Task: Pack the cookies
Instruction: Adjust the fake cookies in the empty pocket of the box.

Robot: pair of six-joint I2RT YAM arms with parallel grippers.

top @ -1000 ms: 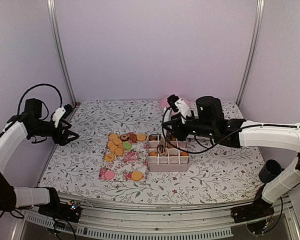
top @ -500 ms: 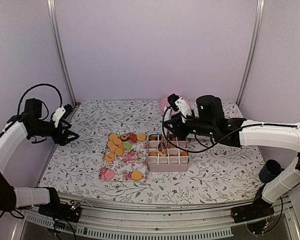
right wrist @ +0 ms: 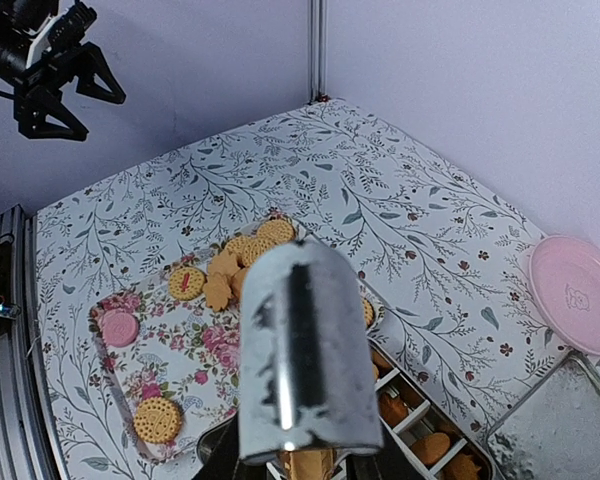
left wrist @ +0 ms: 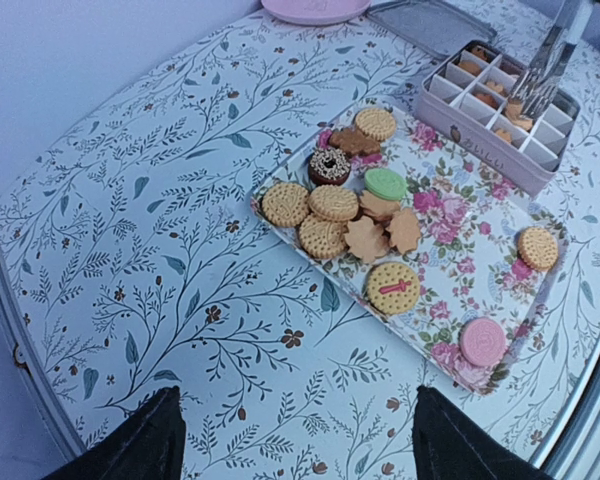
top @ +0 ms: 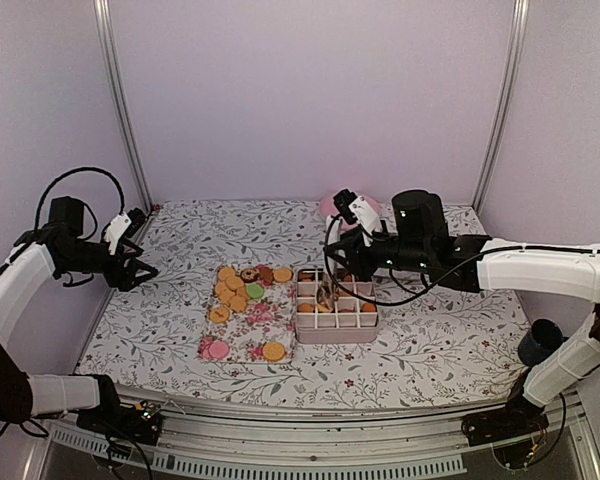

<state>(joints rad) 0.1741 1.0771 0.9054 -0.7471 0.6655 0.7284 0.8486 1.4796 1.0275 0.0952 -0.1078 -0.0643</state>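
Observation:
Several cookies point(top: 235, 290) lie on a floral tray point(top: 242, 335), mostly golden, with a green, a dark and a pink one; they also show in the left wrist view point(left wrist: 330, 205). A pink divided box point(top: 337, 330) to the tray's right holds several golden cookies in its cells. My right gripper point(top: 345, 262) is shut on metal tongs point(top: 325, 290), whose tips hang over the box's left cells. In the right wrist view the tongs point(right wrist: 302, 350) hide the jaws. My left gripper point(top: 140, 270) is open and empty above the table's left edge, far from the tray point(left wrist: 460, 215).
A pink plate point(top: 330, 205) lies at the back behind the box, with a grey metal lid point(left wrist: 430, 20) beside it. A dark cup point(top: 540, 342) stands at the right edge. Frame posts stand at the back corners.
My right arm has stayed in place and the tongs are still over the box. The left arm has not moved.

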